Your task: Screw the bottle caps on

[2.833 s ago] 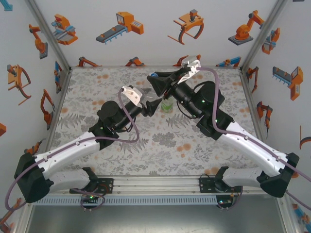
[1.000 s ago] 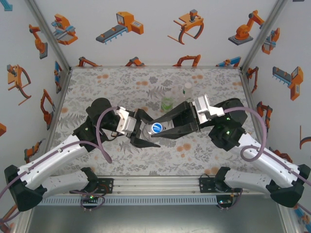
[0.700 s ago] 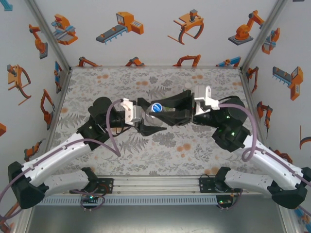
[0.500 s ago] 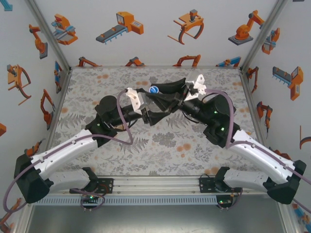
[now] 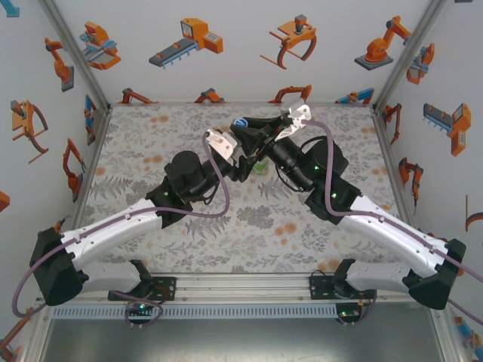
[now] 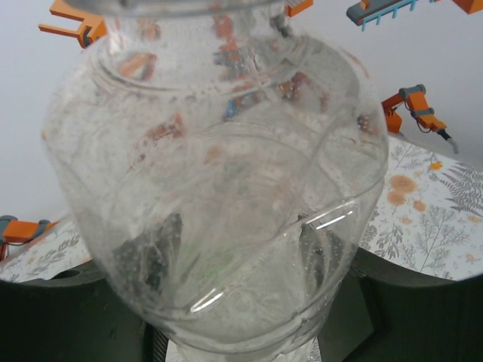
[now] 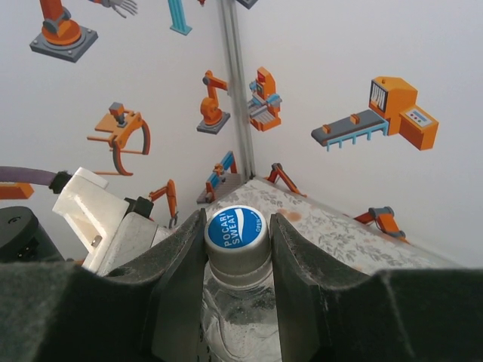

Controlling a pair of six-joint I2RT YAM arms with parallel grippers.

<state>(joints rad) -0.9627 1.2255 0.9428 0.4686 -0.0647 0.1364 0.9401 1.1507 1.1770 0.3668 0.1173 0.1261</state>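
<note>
The floral worktop (image 5: 151,136) carries both arms, which reach in and meet over its far middle. The left arm (image 5: 121,226) comes from the near left and the right arm (image 5: 377,222) from the near right. The left gripper (image 5: 243,160) is clamped on the body of the clear bottle (image 6: 219,188), whose wall dents between the dark fingers (image 6: 143,264); the neck points up. Whether its base touches the worktop cannot be told. Just beside the two grippers, half hidden between them, stands the green bottle (image 5: 261,167). The right gripper (image 7: 238,235) is closed on the blue cap (image 7: 236,228), one finger (image 7: 181,264) pressed to each side, and the cap sits on the clear bottle's neck.
</note>
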